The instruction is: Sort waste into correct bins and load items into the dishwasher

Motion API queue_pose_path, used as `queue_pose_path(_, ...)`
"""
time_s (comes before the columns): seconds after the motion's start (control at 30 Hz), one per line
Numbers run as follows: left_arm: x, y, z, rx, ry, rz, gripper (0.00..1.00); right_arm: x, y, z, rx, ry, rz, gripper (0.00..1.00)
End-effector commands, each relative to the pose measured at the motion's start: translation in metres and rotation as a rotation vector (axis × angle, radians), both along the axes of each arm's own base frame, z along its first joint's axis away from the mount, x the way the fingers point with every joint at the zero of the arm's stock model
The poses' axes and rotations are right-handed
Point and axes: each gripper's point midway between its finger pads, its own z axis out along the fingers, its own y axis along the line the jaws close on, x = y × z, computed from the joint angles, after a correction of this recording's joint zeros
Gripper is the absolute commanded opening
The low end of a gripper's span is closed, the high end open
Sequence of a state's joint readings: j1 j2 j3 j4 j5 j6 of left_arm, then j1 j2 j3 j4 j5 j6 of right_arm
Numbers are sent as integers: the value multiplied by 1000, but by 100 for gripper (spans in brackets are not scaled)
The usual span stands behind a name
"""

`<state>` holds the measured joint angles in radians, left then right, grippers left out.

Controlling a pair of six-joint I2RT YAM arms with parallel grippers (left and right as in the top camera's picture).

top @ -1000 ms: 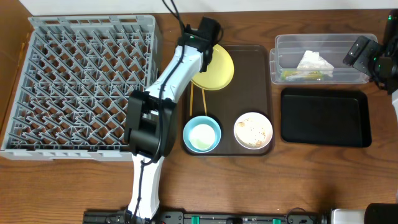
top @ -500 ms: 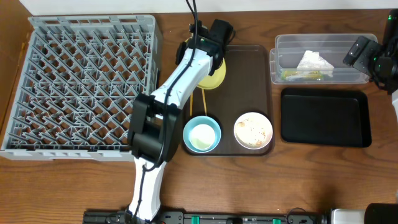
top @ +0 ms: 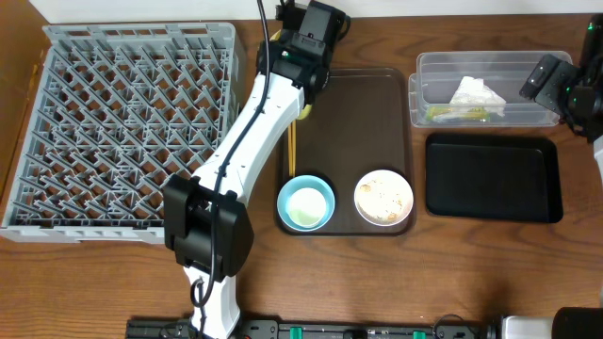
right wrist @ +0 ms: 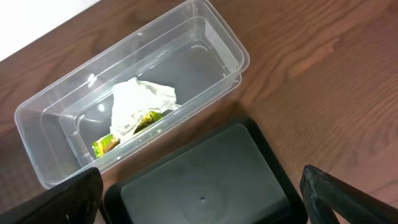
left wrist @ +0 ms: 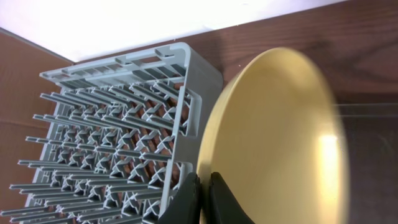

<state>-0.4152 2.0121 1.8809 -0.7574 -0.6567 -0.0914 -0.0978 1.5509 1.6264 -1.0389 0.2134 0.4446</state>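
Observation:
The yellow plate (left wrist: 273, 137) hangs on edge, lifted off the table, with my left gripper (left wrist: 204, 198) shut on its rim. It hovers beside the far right corner of the grey dishwasher rack (left wrist: 124, 143). From above, the left gripper (top: 306, 42) and arm hide nearly all of the plate. A light blue bowl (top: 306, 202), a white bowl (top: 383, 196) with whitish scraps in it and the chopsticks (top: 292, 151) rest on the brown serving tray (top: 367, 113). My right gripper (right wrist: 202, 199) stands open by the right end of the clear tub. The clear tub (right wrist: 205, 37) holds the white paper (right wrist: 140, 102) and green wrapper (right wrist: 106, 144).
The rack (top: 122, 132) fills the left of the table. At the right, the clear tub (top: 424, 75) sits behind the black tray (top: 493, 177). My left arm stretches from the front edge up between the rack and the serving tray.
The left gripper has raised the plate off the serving tray, tipped it onto its edge and carried it back toward the rack's far corner. The right arm has stayed still.

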Motion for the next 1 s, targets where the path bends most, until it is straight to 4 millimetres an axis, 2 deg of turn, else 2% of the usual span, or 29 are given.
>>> queue_pose_path(0.0,-2,17,37,-14,-80,18,8,-2,-4,2,0,-5,-20,99)
queue_pose_path(0.07,1,32,60,12,-118,4,7,-2,-4,2,0,-5,-20,99)
queue_pose_path(0.17,5,55,80,63,-144,-5,8,-2,-4,2,0,-5,-20,99)
queue_pose_path(0.23,8,72,86,84,-150,10,7,-2,-4,2,0,-5,-20,99)
queue_pose_path(0.43,17,119,99,214,-124,0,7,-2,-4,2,0,-5,-20,99)
queue_pose_path(0.6,21,154,108,234,-149,54,8,-2,-4,2,0,-5,-20,99)
queue_pose_path(0.63,21,163,104,216,-139,52,8,-2,-4,2,0,-5,-20,99)
queue_pose_path(0.73,21,169,90,137,-116,38,8,-2,-4,2,0,-5,-20,99)
queue_pose_path(0.87,18,167,75,-53,-149,104,17,-2,-4,2,0,-5,-20,99)
queue_pose_path(0.93,19,153,66,-163,-146,82,41,-2,-4,2,0,-5,-20,99)
queue_pose_path(0.97,20,144,62,-198,-133,50,50,-2,-4,2,0,-5,-20,99)
